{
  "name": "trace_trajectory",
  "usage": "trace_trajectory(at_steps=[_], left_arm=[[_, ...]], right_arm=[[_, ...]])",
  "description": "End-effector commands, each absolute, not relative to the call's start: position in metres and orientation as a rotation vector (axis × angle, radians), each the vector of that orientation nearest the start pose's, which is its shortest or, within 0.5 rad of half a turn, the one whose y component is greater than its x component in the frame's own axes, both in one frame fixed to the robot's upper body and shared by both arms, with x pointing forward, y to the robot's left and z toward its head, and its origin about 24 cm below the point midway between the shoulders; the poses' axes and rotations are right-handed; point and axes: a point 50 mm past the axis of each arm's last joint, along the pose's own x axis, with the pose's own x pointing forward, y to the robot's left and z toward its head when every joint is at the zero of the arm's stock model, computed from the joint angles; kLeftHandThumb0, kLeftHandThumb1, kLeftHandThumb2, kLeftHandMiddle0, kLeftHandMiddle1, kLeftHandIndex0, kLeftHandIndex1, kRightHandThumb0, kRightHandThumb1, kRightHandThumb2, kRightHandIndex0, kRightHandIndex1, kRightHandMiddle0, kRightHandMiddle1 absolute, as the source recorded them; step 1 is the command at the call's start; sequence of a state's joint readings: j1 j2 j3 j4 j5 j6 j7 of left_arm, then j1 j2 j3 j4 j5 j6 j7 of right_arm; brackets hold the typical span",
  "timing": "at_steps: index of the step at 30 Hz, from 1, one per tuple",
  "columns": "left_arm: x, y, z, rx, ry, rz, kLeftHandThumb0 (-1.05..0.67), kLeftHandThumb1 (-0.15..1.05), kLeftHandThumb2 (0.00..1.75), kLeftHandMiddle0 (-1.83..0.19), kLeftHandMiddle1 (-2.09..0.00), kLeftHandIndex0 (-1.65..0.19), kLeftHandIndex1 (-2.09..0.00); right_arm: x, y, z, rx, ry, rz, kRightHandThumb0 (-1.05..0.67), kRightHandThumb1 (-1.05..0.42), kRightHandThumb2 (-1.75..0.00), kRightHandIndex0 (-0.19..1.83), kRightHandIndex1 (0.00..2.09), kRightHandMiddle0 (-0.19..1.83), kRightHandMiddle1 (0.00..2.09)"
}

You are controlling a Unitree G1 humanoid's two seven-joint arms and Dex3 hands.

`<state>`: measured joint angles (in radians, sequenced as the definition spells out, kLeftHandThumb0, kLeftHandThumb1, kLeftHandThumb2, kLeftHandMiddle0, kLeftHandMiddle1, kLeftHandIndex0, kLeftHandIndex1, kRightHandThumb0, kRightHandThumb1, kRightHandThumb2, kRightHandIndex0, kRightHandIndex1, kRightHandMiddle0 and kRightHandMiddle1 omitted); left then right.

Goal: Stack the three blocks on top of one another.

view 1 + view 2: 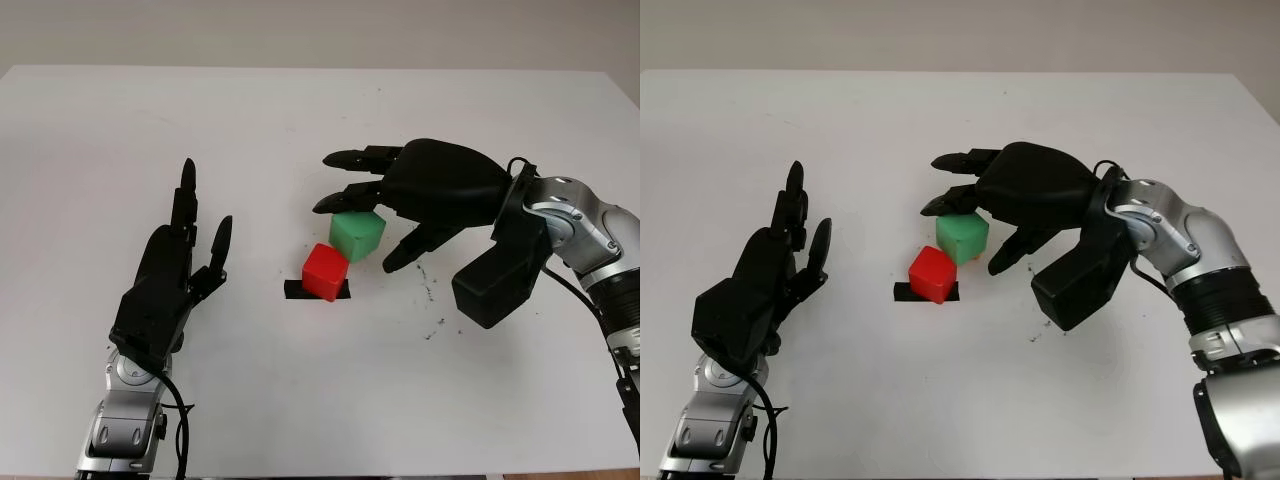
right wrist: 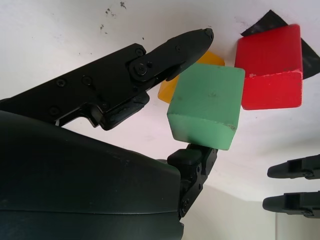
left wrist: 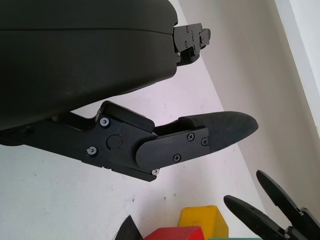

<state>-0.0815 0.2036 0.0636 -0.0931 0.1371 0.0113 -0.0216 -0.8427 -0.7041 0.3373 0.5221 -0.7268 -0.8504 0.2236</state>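
The right hand (image 1: 395,215) is open around the green block (image 1: 358,234), which rests on the yellow block (image 2: 172,86), beside the red block (image 1: 325,272); the left hand (image 1: 175,275) waits open.

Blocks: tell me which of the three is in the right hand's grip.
None of them; the right hand's fingers are still open around the green block. The red block sits on the black tape mark, and the yellow block lies ungripped on the table.
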Motion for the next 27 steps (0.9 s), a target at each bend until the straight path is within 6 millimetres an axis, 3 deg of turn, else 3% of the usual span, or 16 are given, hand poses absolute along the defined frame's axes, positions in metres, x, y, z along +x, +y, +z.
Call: trace_trajectory(at_steps=[1,3,5,10,21,27], left_arm=[[0.265,0.192,0.091,0.341,-0.172,0.037,-0.76,1.05,0.67,0.13,-0.06,0.17,-0.05],[0.265,0.192,0.09,0.344,-0.171,0.037,-0.75,1.05,0.67,0.13,-0.06,0.17,-0.05],[0.266,0.192,0.091,0.35,-0.17,0.04,-0.75,1.05,0.67,0.12,-0.06,0.17,-0.05],[0.267,0.192,0.091,0.342,-0.162,0.038,-0.76,1.05,0.65,0.12,-0.06,0.17,-0.05],[0.268,0.189,0.09,0.347,-0.155,0.029,-0.77,1.05,0.66,0.15,-0.05,0.17,-0.05],[0.268,0.188,0.089,0.345,-0.151,0.026,-0.78,1.05,0.66,0.15,-0.05,0.17,-0.05]], right_arm=[[0.341,-0.15,0.195,-1.595,-0.81,0.745,-0.59,-0.85,-0.05,0.3,0.1,0.53,0.39],[0.342,-0.15,0.194,-1.588,-0.828,0.736,-0.55,-0.85,-0.05,0.34,0.08,0.42,0.78],[0.343,-0.15,0.194,-1.587,-0.843,0.731,-0.52,-0.87,-0.06,0.35,0.07,0.38,1.02],[0.343,-0.151,0.195,-1.541,-0.873,0.721,-0.41,-0.92,-0.06,0.41,0.08,0.46,1.28],[0.34,-0.158,0.22,-1.408,-0.933,0.674,-0.37,-0.91,-0.05,0.5,0.11,0.46,1.39],[0.34,-0.178,0.244,-1.354,-0.873,0.602,-0.35,-0.89,-0.05,0.51,0.1,0.5,1.3]])
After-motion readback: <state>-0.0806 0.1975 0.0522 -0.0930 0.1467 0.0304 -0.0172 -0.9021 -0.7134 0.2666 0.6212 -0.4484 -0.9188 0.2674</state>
